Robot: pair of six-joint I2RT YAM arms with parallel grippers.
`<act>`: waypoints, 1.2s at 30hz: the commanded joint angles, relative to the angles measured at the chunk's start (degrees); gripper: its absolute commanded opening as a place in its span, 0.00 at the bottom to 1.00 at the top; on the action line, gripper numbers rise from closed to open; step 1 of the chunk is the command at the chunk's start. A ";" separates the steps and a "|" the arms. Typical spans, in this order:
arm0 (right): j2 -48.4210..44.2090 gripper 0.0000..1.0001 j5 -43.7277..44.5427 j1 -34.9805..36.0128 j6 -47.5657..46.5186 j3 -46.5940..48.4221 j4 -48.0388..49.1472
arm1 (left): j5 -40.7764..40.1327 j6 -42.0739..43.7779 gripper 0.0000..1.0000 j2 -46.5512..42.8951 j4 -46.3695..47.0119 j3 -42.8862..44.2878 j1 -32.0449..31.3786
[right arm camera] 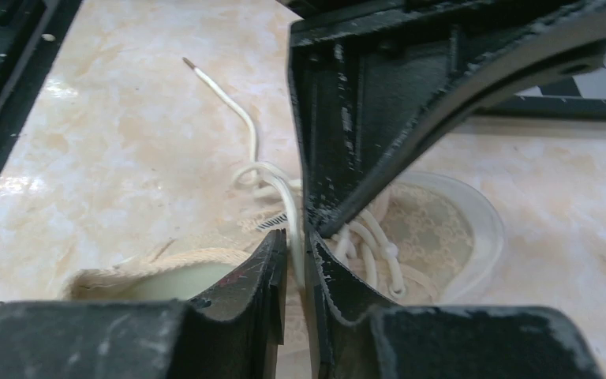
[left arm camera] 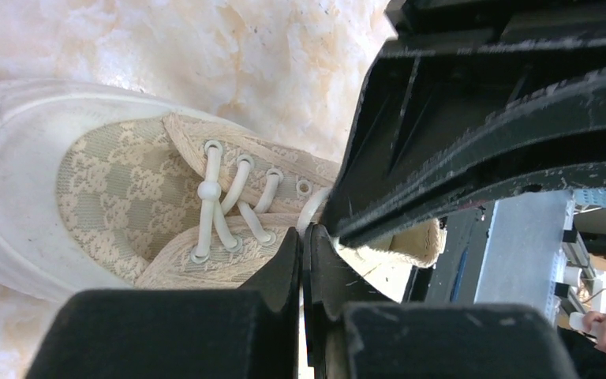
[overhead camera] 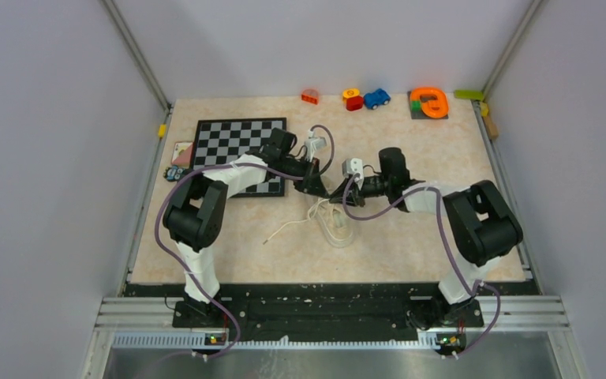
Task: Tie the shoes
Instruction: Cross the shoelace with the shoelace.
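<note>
The cream shoe (overhead camera: 338,227) lies on the marble table just below both grippers, its heel toward the near edge. My left gripper (overhead camera: 318,188) hangs over the shoe's lacing (left arm camera: 217,197); its jaws (left arm camera: 306,233) are shut on a white lace that rises from a top eyelet. Tip to tip with it, my right gripper (overhead camera: 339,192) is opening its jaws (right arm camera: 296,237) slightly around a white lace strand (right arm camera: 288,197) running between them. The strand's free end (right arm camera: 205,79) trails over the table toward the left front. The shoe's heel opening (right arm camera: 158,276) shows below the right jaws.
A chessboard (overhead camera: 237,142) lies at the back left under the left arm, with a card (overhead camera: 181,152) beside it. Along the back edge stand an orange block (overhead camera: 310,96), a red-yellow toy (overhead camera: 353,99), a blue car (overhead camera: 376,98) and an orange ring (overhead camera: 429,103).
</note>
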 commanded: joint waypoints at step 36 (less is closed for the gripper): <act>-35.29 0.99 81.42 19.72 99.36 2.26 -39.31 | -0.73 0.77 0.00 -4.49 -1.44 -0.90 -1.44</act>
